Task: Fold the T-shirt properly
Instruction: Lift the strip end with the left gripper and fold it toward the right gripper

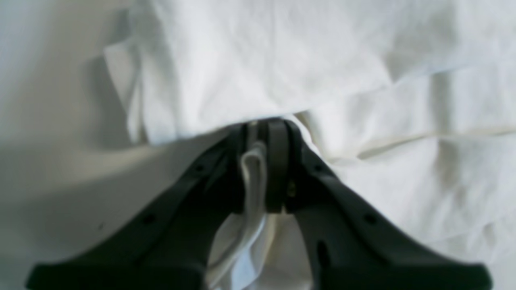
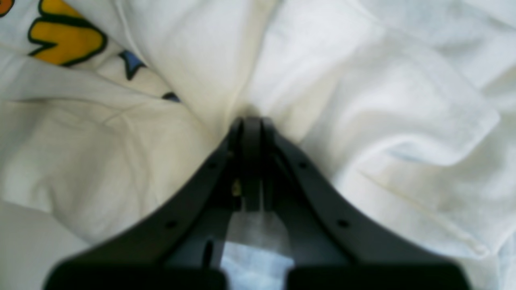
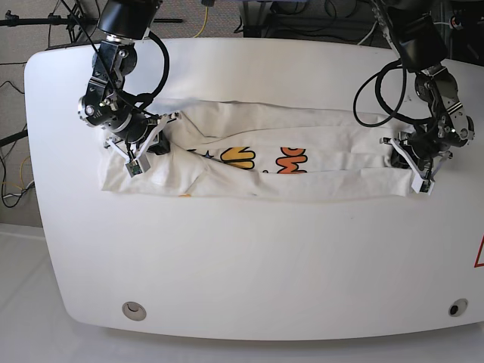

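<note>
You have the T-shirt (image 3: 265, 170) stretched across the far desk (image 3: 249, 265), left gripper (image 1: 262, 161) clamped near one end and right gripper (image 2: 252, 133) on the cloth well in from the other, with bare desk on the near side.

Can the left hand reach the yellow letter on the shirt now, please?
Probably yes, though the left hand is shut on the T-shirt at one end, and the yellow letter lies far along the cloth, nearer the right hand.

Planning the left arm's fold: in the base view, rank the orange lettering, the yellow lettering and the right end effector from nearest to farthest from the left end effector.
1. Orange lettering, shirt middle.
2. Yellow lettering, beside it, further across.
3. Right end effector, at the opposite end of the T-shirt from the left end effector.
</note>
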{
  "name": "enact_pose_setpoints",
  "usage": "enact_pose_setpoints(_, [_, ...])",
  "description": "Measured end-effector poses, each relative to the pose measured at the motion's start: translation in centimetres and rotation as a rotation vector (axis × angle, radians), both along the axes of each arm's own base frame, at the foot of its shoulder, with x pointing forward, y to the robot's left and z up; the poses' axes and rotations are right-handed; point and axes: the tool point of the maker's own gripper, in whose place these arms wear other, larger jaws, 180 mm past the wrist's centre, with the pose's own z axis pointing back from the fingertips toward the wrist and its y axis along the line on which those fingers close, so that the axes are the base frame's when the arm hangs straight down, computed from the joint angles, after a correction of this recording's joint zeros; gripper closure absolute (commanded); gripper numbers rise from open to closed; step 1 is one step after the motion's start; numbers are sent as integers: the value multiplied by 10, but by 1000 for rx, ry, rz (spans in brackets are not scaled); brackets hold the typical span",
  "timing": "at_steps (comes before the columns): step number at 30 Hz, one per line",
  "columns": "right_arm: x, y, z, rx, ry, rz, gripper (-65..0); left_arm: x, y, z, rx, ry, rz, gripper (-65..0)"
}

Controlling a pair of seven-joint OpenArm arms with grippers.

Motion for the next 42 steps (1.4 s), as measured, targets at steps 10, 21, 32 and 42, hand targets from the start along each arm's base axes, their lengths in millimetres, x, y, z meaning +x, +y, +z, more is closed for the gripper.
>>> enact_pose_setpoints(10, [1, 0, 1, 0, -1, 1, 0, 20, -29, 51, 57, -111, -57, -65])
enact_pose_setpoints(21, [0, 0, 0, -1, 3, 1, 0, 32, -93, 64, 43, -141, -193, -66])
enact_pose_setpoints(32, [0, 0, 0, -2, 3, 1, 0, 31, -190, 61, -52, -160, -388, -66])
enact_pose_setpoints(42, [0, 0, 0, -2, 3, 1, 0, -5, -293, 55, -159, -169, -623, -66])
